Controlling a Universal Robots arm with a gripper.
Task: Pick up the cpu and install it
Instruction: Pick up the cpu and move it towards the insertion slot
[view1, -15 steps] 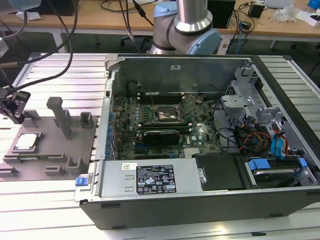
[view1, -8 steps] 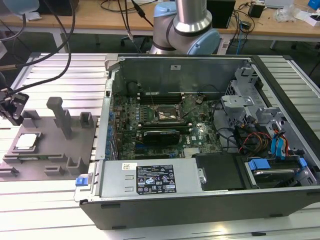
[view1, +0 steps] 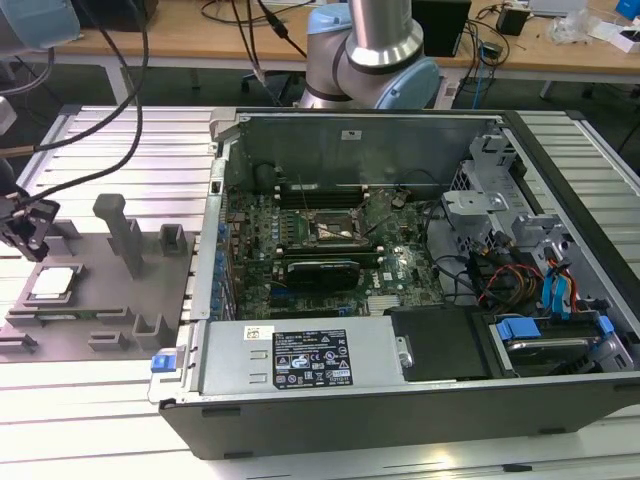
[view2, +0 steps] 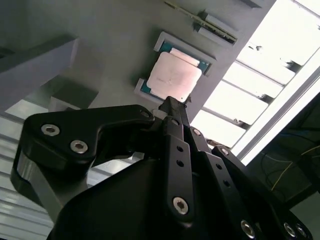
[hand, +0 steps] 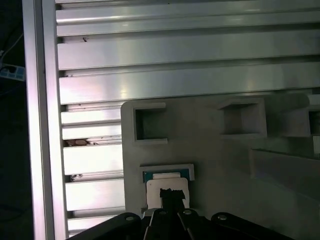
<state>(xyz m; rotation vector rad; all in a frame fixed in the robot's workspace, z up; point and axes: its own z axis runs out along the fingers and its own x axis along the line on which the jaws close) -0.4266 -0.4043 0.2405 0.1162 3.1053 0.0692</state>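
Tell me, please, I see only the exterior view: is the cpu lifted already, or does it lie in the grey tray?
Observer: It lies flat. In the second wrist view the cpu sits in its recess, with its green edge showing at the sides.
Operator: Do the fingers hold it?
Observer: No. In the second wrist view the fingers are closed, tips together at the cpu's near edge, with nothing between them.
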